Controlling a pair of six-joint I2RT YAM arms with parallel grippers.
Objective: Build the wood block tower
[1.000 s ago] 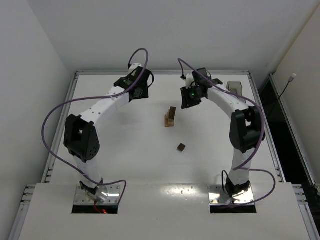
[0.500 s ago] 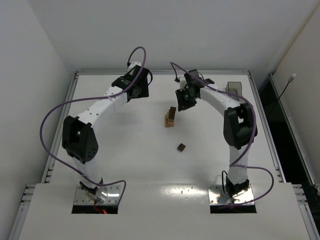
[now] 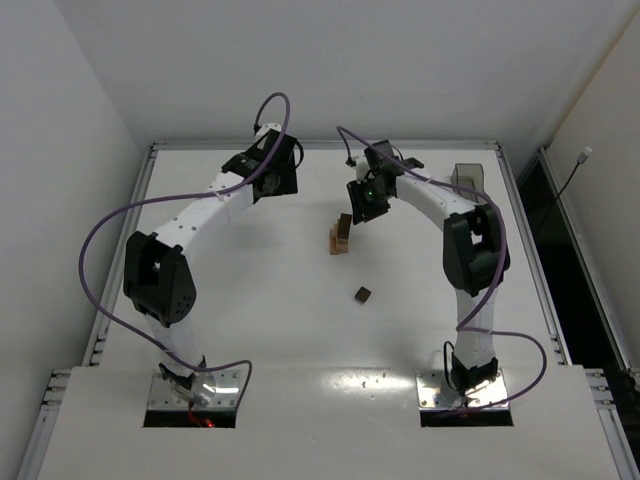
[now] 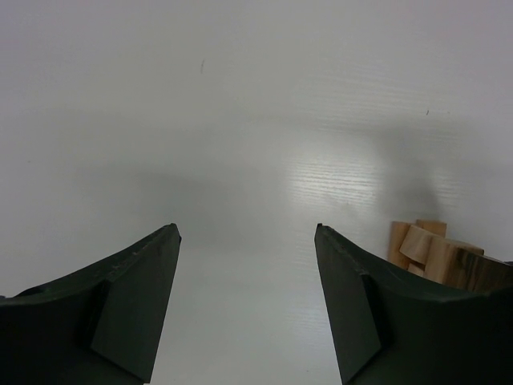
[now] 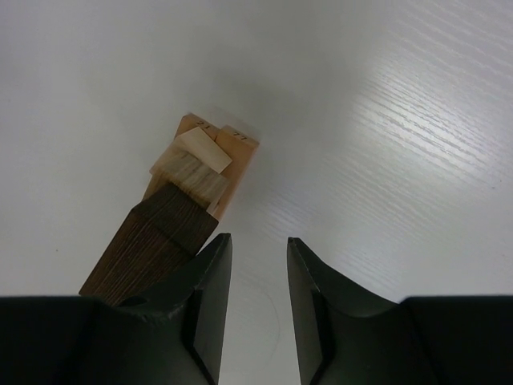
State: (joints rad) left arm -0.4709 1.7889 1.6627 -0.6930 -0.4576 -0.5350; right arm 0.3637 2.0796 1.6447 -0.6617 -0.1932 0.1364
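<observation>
The tower [image 3: 342, 234] is a short column of light tan cubes with a dark brown one on top, at mid-table. In the right wrist view the tower [image 5: 192, 172] stands just left of my right gripper [image 5: 258, 238], whose jaws are a little apart with nothing between them. That right gripper [image 3: 360, 205] hovers just above and right of the tower's top. A loose dark brown block [image 3: 363, 294] lies nearer the front. My left gripper [image 3: 277, 181] is open and empty to the tower's back left. In the left wrist view the left gripper [image 4: 247, 228] shows the tower [image 4: 429, 250] past its right finger.
A smoky translucent bin [image 3: 466, 175] stands at the back right of the table, behind the right arm. Raised rails [image 3: 150, 190] run along the table's sides.
My right gripper has moved left, closing in on the tower's top. The left gripper has shifted slightly. The blocks have not moved.
</observation>
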